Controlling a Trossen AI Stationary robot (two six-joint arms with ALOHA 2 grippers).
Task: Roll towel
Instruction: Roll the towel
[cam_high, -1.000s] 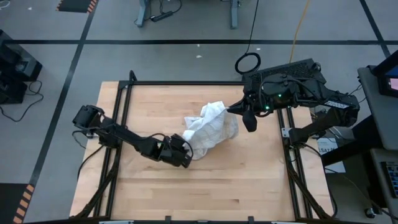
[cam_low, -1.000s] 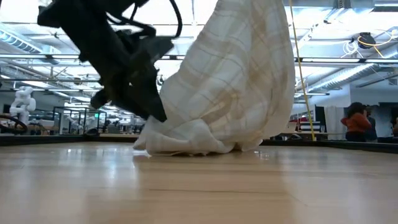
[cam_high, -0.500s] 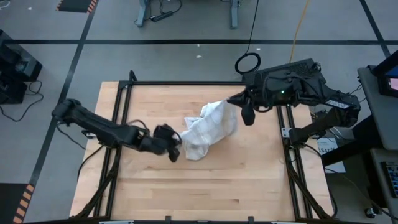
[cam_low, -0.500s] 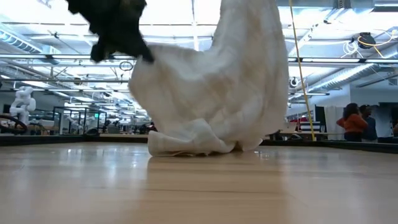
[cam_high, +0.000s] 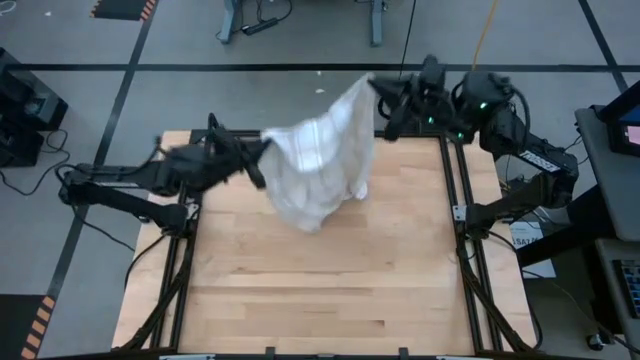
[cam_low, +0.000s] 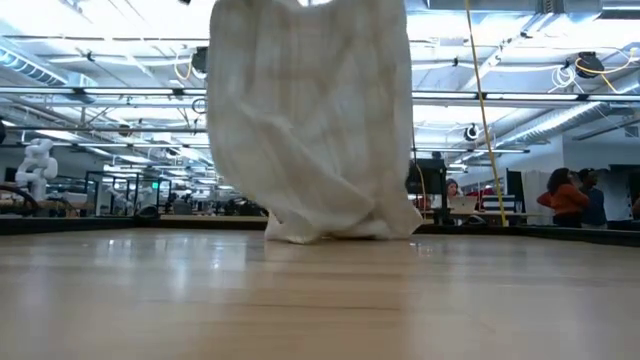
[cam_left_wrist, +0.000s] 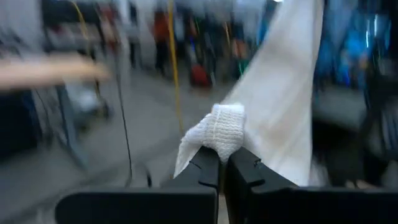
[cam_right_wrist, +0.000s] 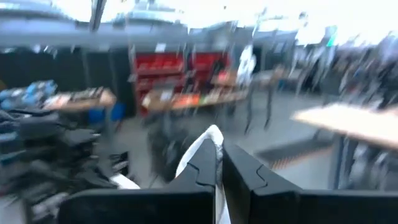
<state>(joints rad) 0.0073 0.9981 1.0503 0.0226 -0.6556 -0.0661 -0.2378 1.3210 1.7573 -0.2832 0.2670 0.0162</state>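
We hold the towel (cam_high: 318, 165) stretched above the table's (cam_high: 330, 290) far edge: left gripper (cam_high: 262, 152) jaws clamp one corner, right gripper (cam_high: 377, 88) jaws another. Its hem touches the boards; near side lies open.

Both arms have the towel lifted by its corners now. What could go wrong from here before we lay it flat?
The left gripper pinches only a small bunched corner of the towel, so it may slip free. The right gripper also holds little cloth. The lower edge, crumpled on the table, might fold under.
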